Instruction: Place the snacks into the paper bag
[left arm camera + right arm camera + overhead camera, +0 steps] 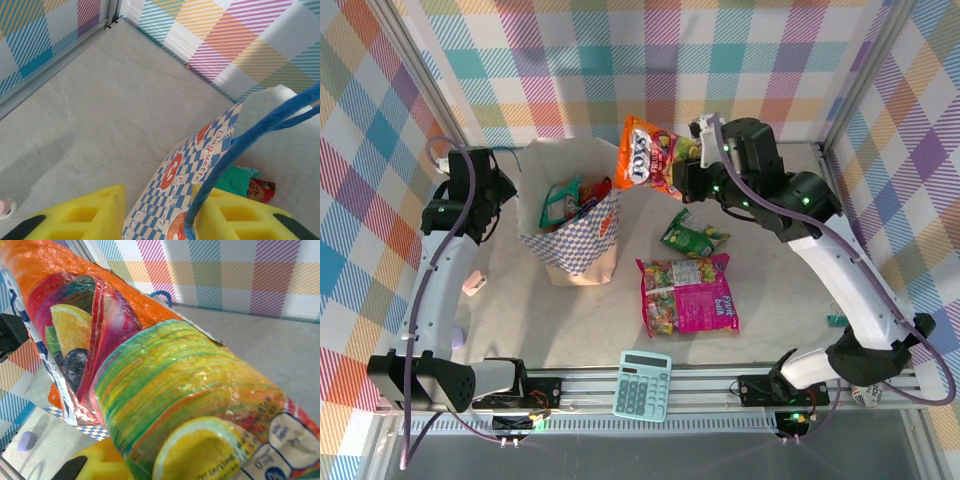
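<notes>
Walls (pixel 620 60): soft plaid, with pink, teal, orange, purple, yellow squares. Table (pixel 770 300): pale grey. Paper bag (pixel 582 250), 9 o'clock: beige, blue-white checks, red-orange bakery rounds; cord (pixel 250 140) blue. Orange packet (pixel 645 155), 12 o'clock: orange, with red, green, yellow fruit stripes. Green packet (pixel 692 237), middle: green, bit of yellow. Magenta packet (pixel 688 295), 5 o'clock: pink, many-coloured sweets. Calculator (pixel 643 385), 6 o'clock: pale teal.

Paper bag (pixel 575 235) stands on table (pixel 520 320). Several snack packets (pixel 570 200) inside bag. Raised candy packet (pixel 645 152) just right of bag mouth, in right gripper (pixel 682 170). Small packet (pixel 692 238) right of bag. Large packet (pixel 687 295) right of bag, nearer. Calculator (pixel 643 385) before bag, rightward, at table's near edge.
</notes>
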